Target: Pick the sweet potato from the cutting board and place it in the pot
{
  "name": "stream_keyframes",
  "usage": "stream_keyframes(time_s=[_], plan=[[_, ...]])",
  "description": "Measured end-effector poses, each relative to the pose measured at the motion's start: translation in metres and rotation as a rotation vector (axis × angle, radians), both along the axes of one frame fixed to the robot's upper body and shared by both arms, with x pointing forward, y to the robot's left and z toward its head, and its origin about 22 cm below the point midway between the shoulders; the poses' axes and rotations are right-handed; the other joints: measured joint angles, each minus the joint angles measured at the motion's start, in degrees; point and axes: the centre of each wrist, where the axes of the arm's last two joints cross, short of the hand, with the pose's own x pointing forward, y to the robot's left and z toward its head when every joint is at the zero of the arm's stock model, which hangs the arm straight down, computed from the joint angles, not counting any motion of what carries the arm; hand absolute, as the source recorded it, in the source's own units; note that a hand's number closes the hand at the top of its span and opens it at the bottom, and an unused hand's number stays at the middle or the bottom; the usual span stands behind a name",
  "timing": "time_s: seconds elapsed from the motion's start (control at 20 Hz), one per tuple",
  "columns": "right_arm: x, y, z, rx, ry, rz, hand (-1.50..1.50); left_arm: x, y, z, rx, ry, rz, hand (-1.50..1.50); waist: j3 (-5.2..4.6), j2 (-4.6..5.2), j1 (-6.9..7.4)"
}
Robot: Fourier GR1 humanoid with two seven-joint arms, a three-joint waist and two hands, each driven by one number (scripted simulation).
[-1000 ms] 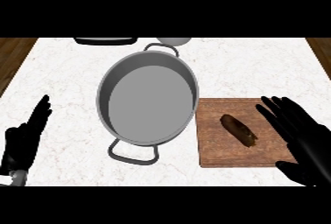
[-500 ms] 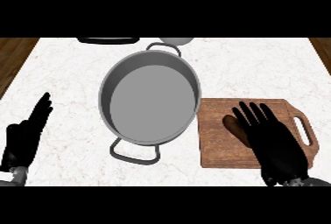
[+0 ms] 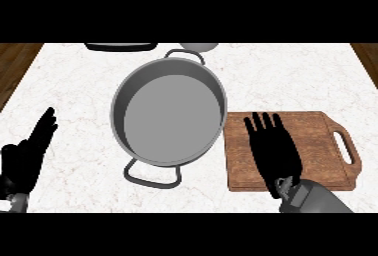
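The counter [image 3: 295,75] is white marble with faint reddish-grey veins, edged by brown wood-grain strips [image 3: 18,55] in the upper left and upper right corners of the frame. The pot [image 3: 171,120] at centre is plain grey metal, paler along its rim and darker on its handles, and the cutting board [image 3: 325,130] at lower right is reddish-brown with a streaky grain. The left hand [image 3: 26,157] at the lower left and the right hand [image 3: 272,147] over the board are solid black, the forearm [image 3: 317,200] at the bottom right is grey, and at the top edge sit a black shape [image 3: 118,46] and a pale grey one [image 3: 199,46].

My grey two-handled pot [image 3: 171,120] stands just left of the wooden board [image 3: 325,135]; my right hand [image 3: 273,150] hides the potato.
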Motion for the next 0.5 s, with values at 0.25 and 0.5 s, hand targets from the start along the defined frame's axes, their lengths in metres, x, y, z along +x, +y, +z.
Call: stream_keyframes(time_s=[0.25,0.5], plan=[[0.011,0.005,-0.007,-0.054,0.007,-0.021,-1.5,0.003,-0.002,-0.005,0.005,0.005,0.009,0.0,0.01,-0.01,-0.25],[0.024,0.005,-0.026,-0.081,0.017,-0.051,-1.5,0.001,0.0,-0.003,0.004,0.0,0.008,0.0,0.02,-0.01,-0.27]])
